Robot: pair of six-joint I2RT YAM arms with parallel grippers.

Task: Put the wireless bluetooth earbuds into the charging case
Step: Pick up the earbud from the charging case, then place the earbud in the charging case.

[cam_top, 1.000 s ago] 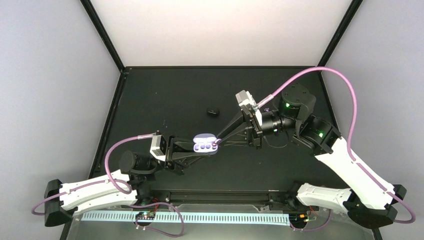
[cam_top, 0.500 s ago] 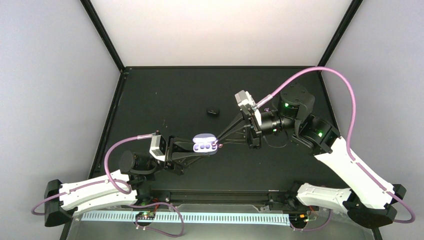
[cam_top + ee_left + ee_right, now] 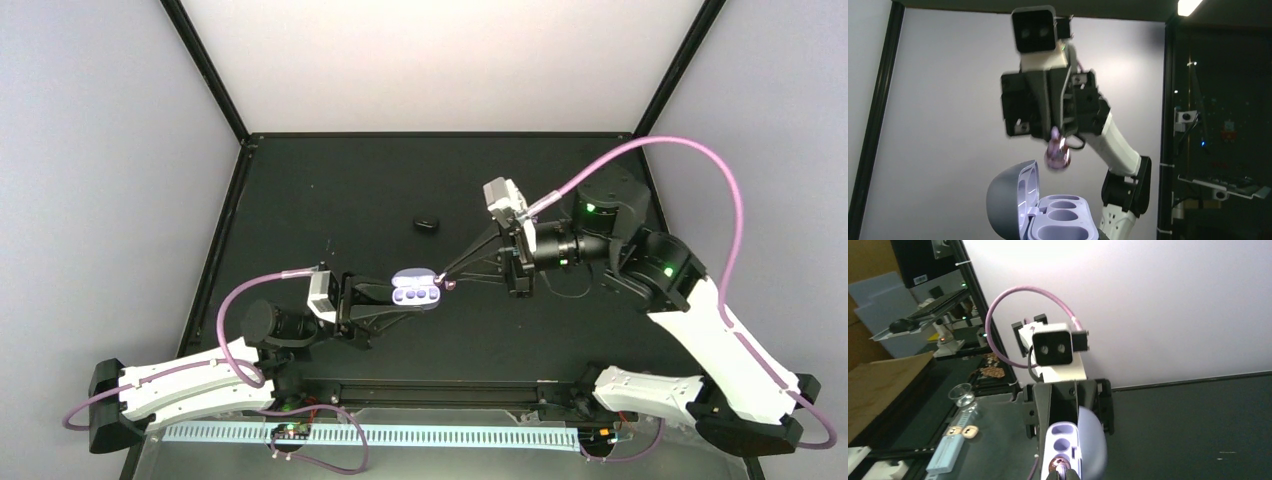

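The left pincer (image 3: 402, 299) is closed tight on the case (image 3: 417, 293) and holds it up over the dark bench (image 3: 330, 190). The case is open, and its pale inside faces up. The right pincer (image 3: 446, 283) is shut on one tiny purple earbud (image 3: 1057, 156) at its tips. The earbud hangs very near the open case, by its right end, and is not in a hole. A small black thing (image 3: 428, 223) lies on the bench farther back, well apart from both pincers.
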